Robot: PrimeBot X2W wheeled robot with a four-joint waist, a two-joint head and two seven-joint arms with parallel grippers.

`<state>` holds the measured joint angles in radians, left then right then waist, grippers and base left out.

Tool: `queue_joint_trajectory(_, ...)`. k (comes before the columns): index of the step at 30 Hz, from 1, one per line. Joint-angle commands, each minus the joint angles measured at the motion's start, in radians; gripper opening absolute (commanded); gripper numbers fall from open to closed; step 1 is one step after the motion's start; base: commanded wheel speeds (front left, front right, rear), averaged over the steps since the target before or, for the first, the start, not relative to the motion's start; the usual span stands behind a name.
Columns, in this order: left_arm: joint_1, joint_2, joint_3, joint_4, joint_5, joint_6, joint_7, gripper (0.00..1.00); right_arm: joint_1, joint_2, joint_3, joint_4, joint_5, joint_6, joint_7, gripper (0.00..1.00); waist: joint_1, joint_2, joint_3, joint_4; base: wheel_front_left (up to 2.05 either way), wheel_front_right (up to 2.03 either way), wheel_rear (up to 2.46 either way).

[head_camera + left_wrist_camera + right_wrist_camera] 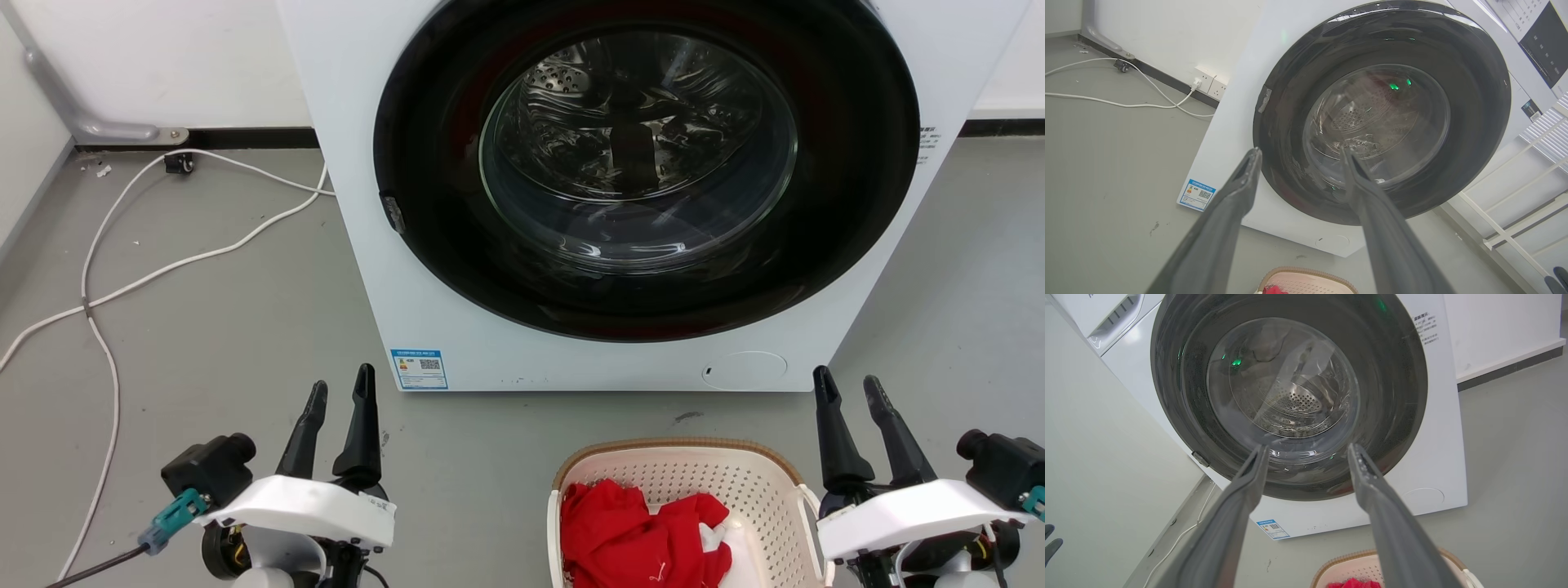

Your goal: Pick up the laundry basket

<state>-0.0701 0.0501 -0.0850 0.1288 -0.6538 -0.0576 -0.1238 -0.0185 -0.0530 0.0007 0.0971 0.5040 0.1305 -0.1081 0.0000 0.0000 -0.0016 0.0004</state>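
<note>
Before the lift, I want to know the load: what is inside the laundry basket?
A red cloth lies crumpled in the laundry basket, with a white piece beside it. Whatever lies beneath is covered.

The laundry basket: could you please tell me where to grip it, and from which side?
Probably the white loop handle on the laundry basket's right side, approached from above by the open right gripper, which sits beside it; the loop stands off the wall, leaving room for a finger.

Cream-white laundry basket (pixel 767 490) with dotted perforated walls and a brown woven-look rim; red cloth (pixel 629 531). White washer (pixel 359 245), black door ring (pixel 857 204), silvery drum (pixel 637 122), blue label (pixel 419 369). Plain grey floor (pixel 229 343), white cable (pixel 115 390).
</note>
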Motion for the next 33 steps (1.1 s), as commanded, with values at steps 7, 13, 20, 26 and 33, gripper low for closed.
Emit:
queue_joint_trajectory(7, 0.001, 0.007, -0.007, -0.003, 0.143, 0.015, -0.031, 1.00, 0.005, 0.002, 0.010, -0.027, -0.143, 0.000, -0.011, 1.00, 0.0000, 0.0000, 0.000, 0.003, 0.00, 0.00, 0.00)
queue_joint_trajectory(13, -0.001, 0.011, -0.011, -0.012, 0.216, 0.026, -0.046, 1.00, 0.009, 0.002, 0.011, -0.033, -0.215, 0.000, -0.006, 1.00, 0.0000, 0.0000, 0.003, 0.004, 0.00, 0.00, 0.00)
queue_joint_trajectory(20, 0.000, 0.015, -0.014, -0.025, 0.291, 0.040, -0.062, 1.00, 0.013, 0.002, 0.014, -0.039, -0.290, 0.000, -0.002, 1.00, 0.0000, 0.0000, 0.004, 0.003, 0.00, 0.00, 0.00)
queue_joint_trajectory(26, 0.005, 0.020, -0.019, -0.029, 0.354, 0.050, -0.077, 1.00, 0.020, 0.003, 0.007, -0.043, -0.343, 0.000, 0.006, 1.00, 0.0000, 0.0000, 0.004, 0.004, 0.00, 0.00, 0.00)
queue_joint_trajectory(33, 0.009, 0.024, -0.024, -0.025, 0.409, 0.060, -0.088, 1.00, 0.029, 0.003, -0.001, -0.048, -0.386, 0.000, 0.015, 1.00, 0.0000, 0.0000, 0.004, 0.004, 0.00, 0.00, 0.00)
